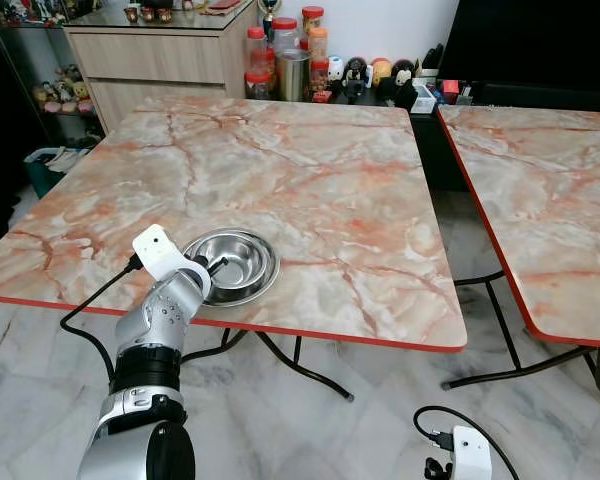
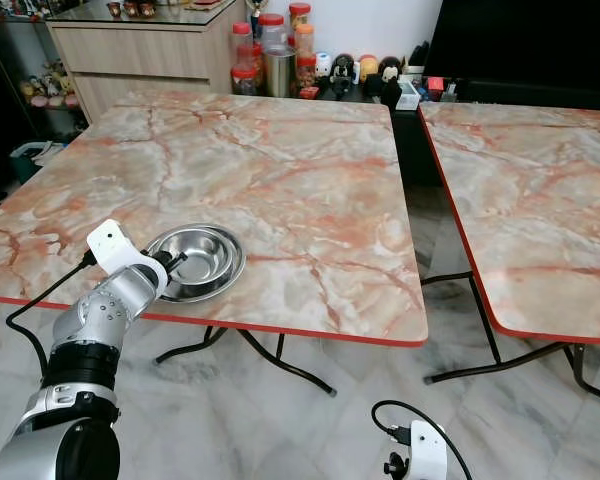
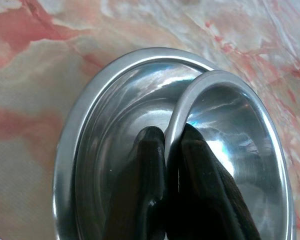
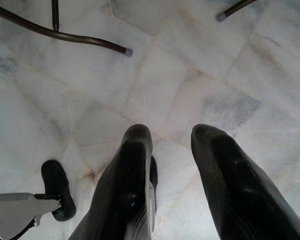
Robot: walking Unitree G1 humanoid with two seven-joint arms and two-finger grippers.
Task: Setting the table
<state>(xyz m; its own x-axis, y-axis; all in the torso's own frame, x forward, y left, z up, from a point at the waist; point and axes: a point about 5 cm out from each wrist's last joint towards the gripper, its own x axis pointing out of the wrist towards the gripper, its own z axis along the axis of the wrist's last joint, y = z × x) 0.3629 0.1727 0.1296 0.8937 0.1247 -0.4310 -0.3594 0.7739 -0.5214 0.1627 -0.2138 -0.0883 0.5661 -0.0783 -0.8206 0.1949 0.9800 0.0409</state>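
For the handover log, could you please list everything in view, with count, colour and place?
Marble tables: two, pink-orange with red edges; near one, second to its right.
Steel bowls: two, silver, smaller nested inside larger, at the near table's front edge.
Jars: several, red-lidded, behind the table.
Figurines: several, mixed colours, beside the jars.
Cabinet: one, light wood, far left.
Floor: white marble.
Left gripper: black, shut on the smaller bowl's rim.
Right gripper: black, open, hanging above the floor.

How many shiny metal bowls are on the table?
2. A bigger bowl sits near the front edge of the marble table, and a smaller bowl rests inside it, its rim pinched by the left gripper.
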